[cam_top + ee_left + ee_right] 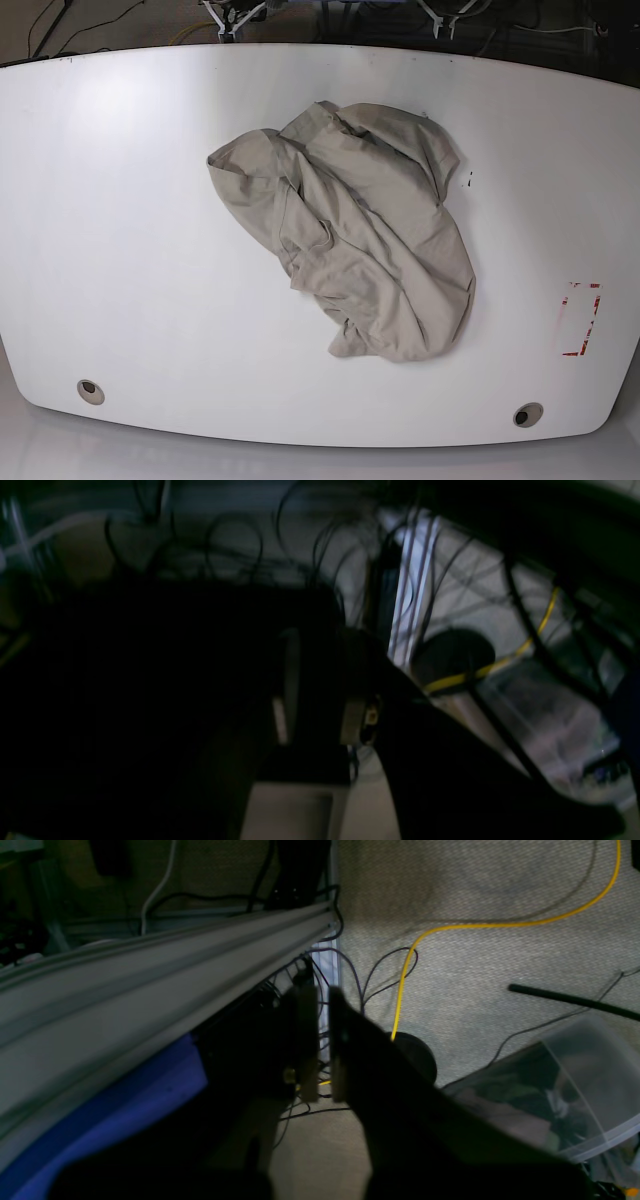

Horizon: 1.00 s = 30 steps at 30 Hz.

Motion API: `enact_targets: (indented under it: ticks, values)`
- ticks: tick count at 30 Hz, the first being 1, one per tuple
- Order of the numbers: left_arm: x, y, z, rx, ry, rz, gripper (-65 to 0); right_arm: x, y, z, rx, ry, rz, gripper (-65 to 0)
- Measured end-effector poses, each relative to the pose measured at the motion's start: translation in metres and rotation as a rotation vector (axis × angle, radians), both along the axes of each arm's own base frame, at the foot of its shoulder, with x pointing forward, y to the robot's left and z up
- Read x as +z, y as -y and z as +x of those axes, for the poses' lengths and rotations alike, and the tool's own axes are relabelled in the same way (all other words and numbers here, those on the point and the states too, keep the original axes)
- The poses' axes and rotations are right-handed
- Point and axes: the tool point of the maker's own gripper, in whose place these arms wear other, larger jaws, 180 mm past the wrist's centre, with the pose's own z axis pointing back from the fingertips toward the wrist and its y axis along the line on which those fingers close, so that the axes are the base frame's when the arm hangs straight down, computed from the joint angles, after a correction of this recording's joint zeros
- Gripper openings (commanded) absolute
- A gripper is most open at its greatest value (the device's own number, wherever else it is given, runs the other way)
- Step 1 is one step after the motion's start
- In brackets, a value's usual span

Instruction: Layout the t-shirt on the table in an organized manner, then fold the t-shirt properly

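The t-shirt (pixel 350 235) lies in a crumpled beige heap a little right of the middle of the white table (pixel 120 250), with its folds bunched over each other. Both grippers show at the top edge of the base view. My left gripper (pixel 320 700) appears in its own dark wrist view, its fingers a little apart with nothing seen between them, pointing at cables and floor. In the right wrist view my right gripper (pixel 322 1050) has its fingers nearly touching, with nothing between them, above the carpeted floor. Neither gripper is near the cloth.
A red dashed rectangle mark (pixel 580 320) sits near the table's right edge, and two round grey holes (pixel 90 391) (pixel 527 414) lie near the front. Below the table are an aluminium rail (pixel 150 980), a yellow cable (pixel 500 925) and a clear plastic bin (pixel 560 1090).
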Motion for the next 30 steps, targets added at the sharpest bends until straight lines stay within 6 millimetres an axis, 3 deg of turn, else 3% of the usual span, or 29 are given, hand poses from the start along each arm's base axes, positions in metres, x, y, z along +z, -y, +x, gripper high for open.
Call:
enact_targets:
  ticks: [6, 19, 25, 30]
  values:
    - [0.001, -0.001, -0.003, 0.002, 0.003, 0.003, -53.5, 0.004, 0.002, 0.006, -0.026, 0.062, -0.005, -62.1]
    - [0.012, 0.005, -0.011, -0.005, 0.062, -0.012, -53.5, 0.011, 0.007, -0.044, -0.046, 0.047, -0.024, -62.1]
    - [0.022, 0.007, -0.015, -0.012, 0.097, -0.019, -53.5, 0.026, 0.021, -0.045, -0.069, 0.108, -0.054, -62.1]
    - [0.036, -0.004, -0.019, -0.033, 0.141, -0.006, -53.5, 0.04, 0.029, -0.05, -0.098, 0.108, -0.064, -62.1]
